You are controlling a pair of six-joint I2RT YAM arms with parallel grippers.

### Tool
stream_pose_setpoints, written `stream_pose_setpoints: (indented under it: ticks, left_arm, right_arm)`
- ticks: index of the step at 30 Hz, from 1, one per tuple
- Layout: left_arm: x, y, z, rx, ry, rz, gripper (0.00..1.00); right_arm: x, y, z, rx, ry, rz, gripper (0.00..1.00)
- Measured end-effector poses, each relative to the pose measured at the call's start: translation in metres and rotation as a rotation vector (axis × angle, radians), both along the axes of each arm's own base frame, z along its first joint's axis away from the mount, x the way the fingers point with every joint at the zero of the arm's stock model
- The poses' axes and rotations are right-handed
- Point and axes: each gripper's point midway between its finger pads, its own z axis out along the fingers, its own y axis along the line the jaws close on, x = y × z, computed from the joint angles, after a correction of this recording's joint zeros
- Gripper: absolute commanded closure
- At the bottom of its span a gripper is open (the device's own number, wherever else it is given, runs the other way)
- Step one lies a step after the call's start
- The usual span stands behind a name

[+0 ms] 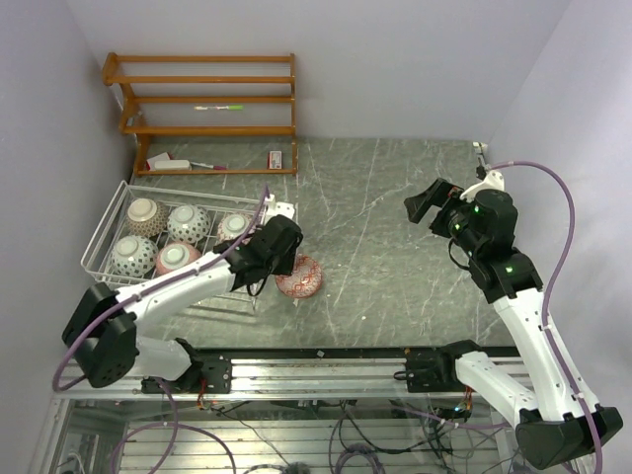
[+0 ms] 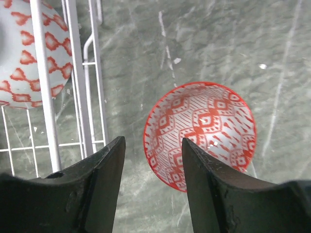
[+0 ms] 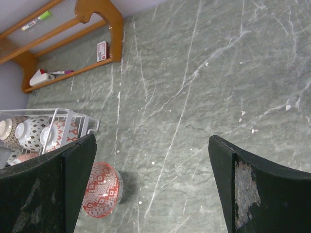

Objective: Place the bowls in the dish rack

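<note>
Jaws of our left gripper (image 2: 153, 145) stand moderately apart, holding nothing. In its wrist view the right finger (image 2: 218, 194) overlaps the near rim of the red-patterned bowl (image 2: 201, 131), which sits upright on the grey veined table (image 2: 233, 43) at 2 o'clock from the gap. At 9 o'clock stands the white wire dish rack (image 2: 46, 97), loaded with five bowls (image 1: 188, 222). Our right gripper (image 3: 151, 141) hovers wide open and empty, well apart. We judge this the last pickup: next, straddle the rim, pinch, lift over the rack wall.

The dish rack (image 2: 42, 73) wall stands close beside the red bowl (image 2: 199, 131); open table (image 1: 395, 227) lies to its right.
</note>
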Motion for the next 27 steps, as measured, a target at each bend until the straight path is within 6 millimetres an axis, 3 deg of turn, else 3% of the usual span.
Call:
stream_pose_setpoints:
  ticks: [3,8,12,16,20,27]
  left_arm:
    - [-0.009,-0.01,0.014,-0.018,-0.039,-0.046,0.42]
    - [-0.039,-0.053,0.017,-0.03,-0.063,-0.232,0.43]
    - [-0.059,-0.08,-0.006,0.016,-0.039,-0.352,0.44]
    - [-0.064,-0.084,-0.038,0.099,0.005,-0.39,0.46]
    - [-0.062,-0.085,-0.054,0.149,0.021,-0.398,0.52]
    - [-0.057,-0.089,-0.059,0.178,0.004,-0.4,0.92]
  right_arm:
    - [0.0,0.0,-0.001,-0.001,0.002,-0.001,0.0]
    - [0.002,0.0,-0.004,-0.004,0.011,-0.002,0.0]
    - [0.002,0.0,-0.006,-0.006,0.016,-0.002,0.0]
    - [0.002,-0.001,-0.007,-0.012,0.018,-0.003,0.0]
    - [0.003,-0.002,-0.008,-0.02,0.019,-0.006,0.0]
    - [0.005,-0.002,-0.011,-0.028,0.026,-0.008,0.0]
